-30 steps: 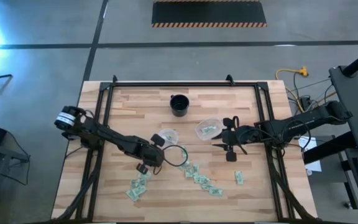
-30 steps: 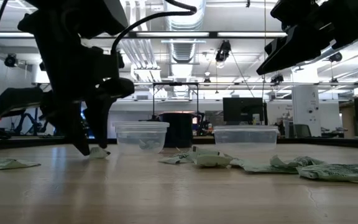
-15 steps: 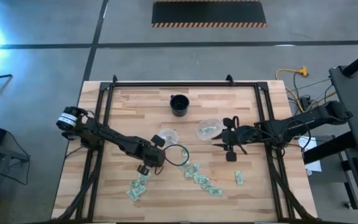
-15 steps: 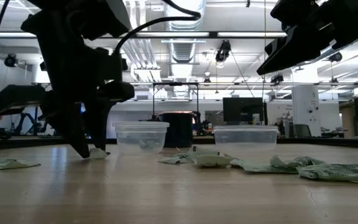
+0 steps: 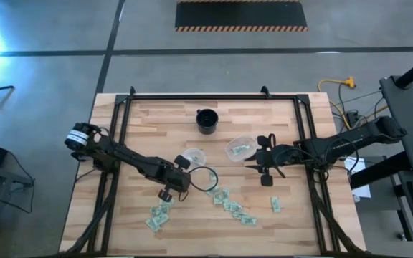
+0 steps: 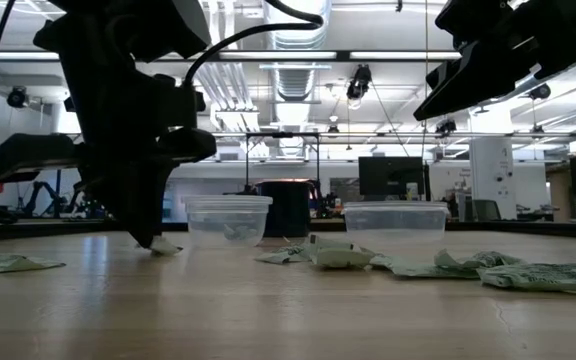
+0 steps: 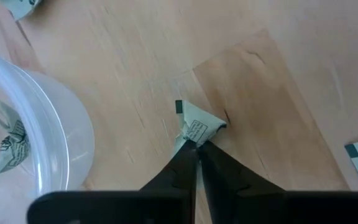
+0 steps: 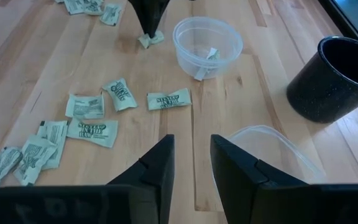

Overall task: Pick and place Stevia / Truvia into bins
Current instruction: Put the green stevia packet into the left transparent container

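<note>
Green and white Stevia packets (image 5: 231, 204) lie scattered over the near half of the wooden table, with more at the near left (image 5: 160, 213). My left gripper (image 7: 196, 148) points steeply down and is shut on one packet (image 7: 197, 127) beside the left clear bin (image 5: 193, 156), which has a packet in it. My right gripper (image 8: 192, 158) hangs open and empty in the air over the right clear bin (image 5: 240, 148), which also holds packets. My left gripper pinches the packet (image 7: 193, 135) about its middle between its two fingertips. The fingers come from above, slanting down. The packet is crumpled up into a small tent at the tips, and one end (image 6: 168, 247) lies on the table.
A black round cup (image 5: 206, 120) stands at the far middle of the table. A single packet (image 5: 275, 204) lies apart at the near right. A black frame (image 5: 192, 97) runs along the table's far edge and sides.
My left gripper has shut on the packet: its fingers stood apart on either side of it a second ago and now meet about its middle. The arm has stayed where it was. The packet stays on the table.
</note>
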Motion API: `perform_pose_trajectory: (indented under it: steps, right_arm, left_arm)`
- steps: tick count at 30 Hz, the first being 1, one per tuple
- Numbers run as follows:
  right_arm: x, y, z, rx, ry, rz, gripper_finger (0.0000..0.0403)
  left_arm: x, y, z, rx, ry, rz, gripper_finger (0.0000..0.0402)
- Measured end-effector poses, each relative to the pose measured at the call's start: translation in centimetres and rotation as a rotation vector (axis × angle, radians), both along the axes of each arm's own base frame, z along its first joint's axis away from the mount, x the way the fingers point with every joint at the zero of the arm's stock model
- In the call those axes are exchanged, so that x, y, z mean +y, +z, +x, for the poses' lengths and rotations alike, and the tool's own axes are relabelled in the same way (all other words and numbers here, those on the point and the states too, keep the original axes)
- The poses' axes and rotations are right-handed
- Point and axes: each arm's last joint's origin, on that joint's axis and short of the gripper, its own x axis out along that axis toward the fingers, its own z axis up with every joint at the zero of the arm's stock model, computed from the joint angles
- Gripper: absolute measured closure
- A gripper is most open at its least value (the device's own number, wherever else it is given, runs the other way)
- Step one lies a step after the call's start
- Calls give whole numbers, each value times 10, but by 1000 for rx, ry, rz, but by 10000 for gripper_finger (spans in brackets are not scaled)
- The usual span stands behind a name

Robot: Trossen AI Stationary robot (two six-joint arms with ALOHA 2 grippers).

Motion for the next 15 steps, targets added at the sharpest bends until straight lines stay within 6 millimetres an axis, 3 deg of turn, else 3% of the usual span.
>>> perform_pose_trajectory:
  steps: [9,15]
  right_arm:
    - [0,0,0,0,2,-3,313]
    - [0,0,0,1,2,-3,313]
  left_arm:
    - [0,12,1,-37,25,-6,398]
    - [3,43,-1,-139,52,29,398]
